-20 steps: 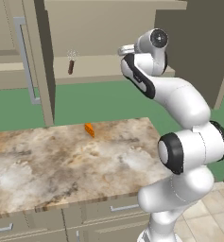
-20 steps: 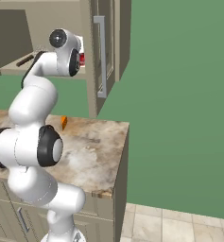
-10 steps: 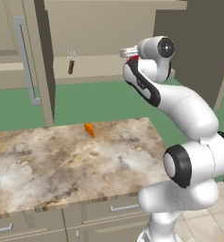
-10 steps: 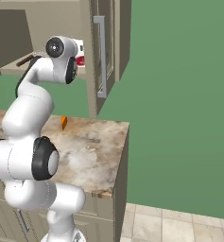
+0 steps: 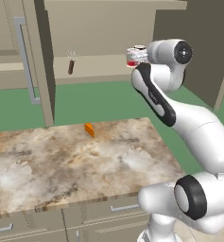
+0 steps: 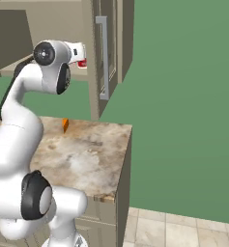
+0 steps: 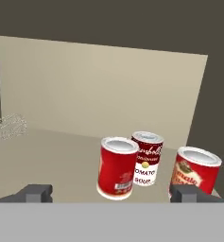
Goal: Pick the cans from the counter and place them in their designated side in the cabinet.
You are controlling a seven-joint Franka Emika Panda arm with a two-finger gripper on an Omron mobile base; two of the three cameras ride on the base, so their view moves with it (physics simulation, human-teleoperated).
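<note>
On the cabinet shelf (image 7: 52, 151) stand the cans: a bright red can (image 7: 117, 168) with a white rim and, right behind it, a maroon-and-white labelled can (image 7: 147, 158). My gripper (image 7: 113, 194) is open. Its fingertips (image 7: 35, 193) sit wide to either side of the bright red can and touch nothing. From the left base view the gripper (image 5: 138, 56) hovers at the shelf's right end beside a red can (image 5: 133, 58). The right base view has the gripper (image 6: 80, 53) there too, with a red can (image 6: 82, 62) just below it. The counter (image 5: 61, 165) lies below.
An orange-red can (image 7: 194, 172) stands at the shelf's right end near the cabinet wall. A whisk (image 5: 71, 62) leans at the shelf's left. Both cabinet doors (image 5: 38, 61) (image 6: 106, 53) stand open. A small orange piece (image 5: 89, 129) lies at the counter's back edge.
The wrist has drawn back from the shelf toward the right, and the red can now shows partly behind the fingers. The jaws have widened slightly.
</note>
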